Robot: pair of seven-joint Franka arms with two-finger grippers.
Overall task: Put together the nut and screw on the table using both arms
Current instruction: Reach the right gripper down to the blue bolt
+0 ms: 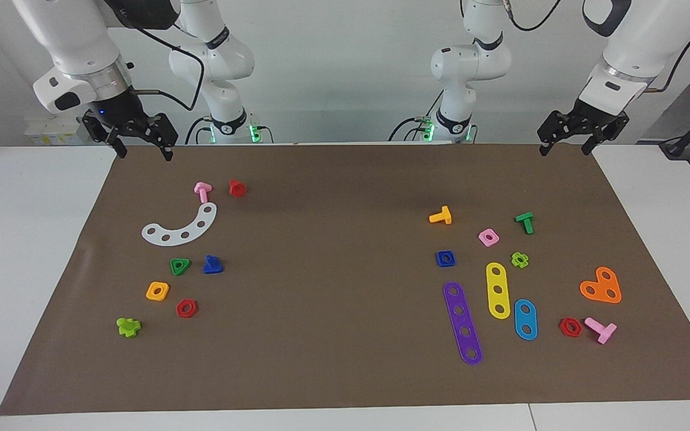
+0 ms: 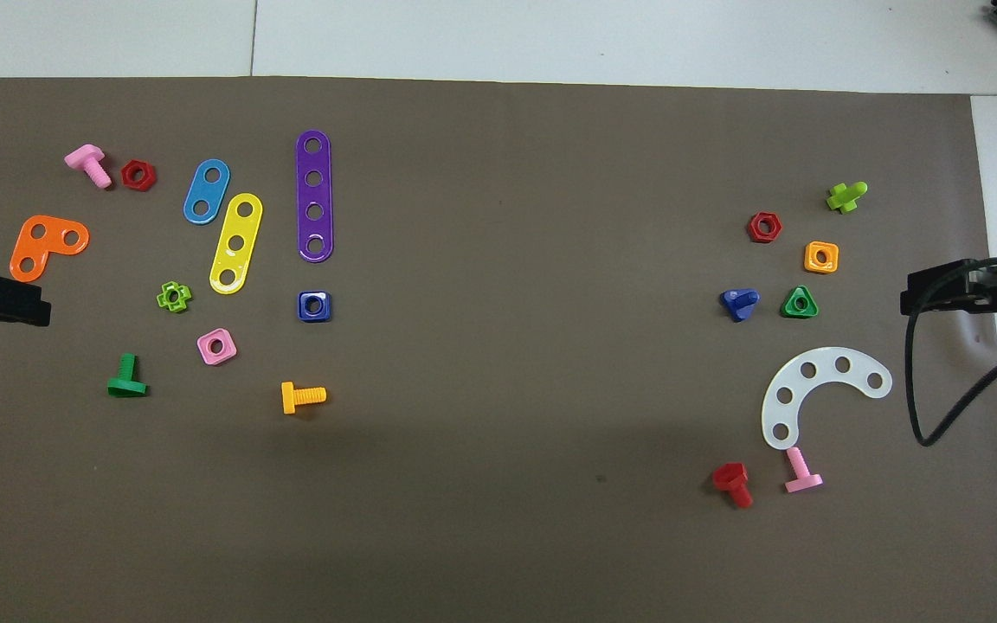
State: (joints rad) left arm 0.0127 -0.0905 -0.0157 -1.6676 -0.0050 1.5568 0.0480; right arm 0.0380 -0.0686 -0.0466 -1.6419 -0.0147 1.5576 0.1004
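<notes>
Waiting with nothing held: left gripper (image 1: pixel 581 134) and right gripper (image 1: pixel 135 134) spread, raised over the mat's left and right edges.

Judging the nut (image 1: pixel 445 258) and the screw (image 1: pixel 212 264) as light, stiff, slick plastic, well apart on the counter (image 1: pixel 33 239): nut toward the left arm's end, just nearer the robots than the purple strip (image 1: pixel 462 323); screw beside the green triangle (image 1: pixel 179 266), toward the right arm's end. Best pinched across the nut's flat sides and the screw's head. Hard to make out: the screw's shaft and threads.

Blue nut (image 1: pixel 445 258) beside purple strip (image 1: pixel 463 323)
</notes>
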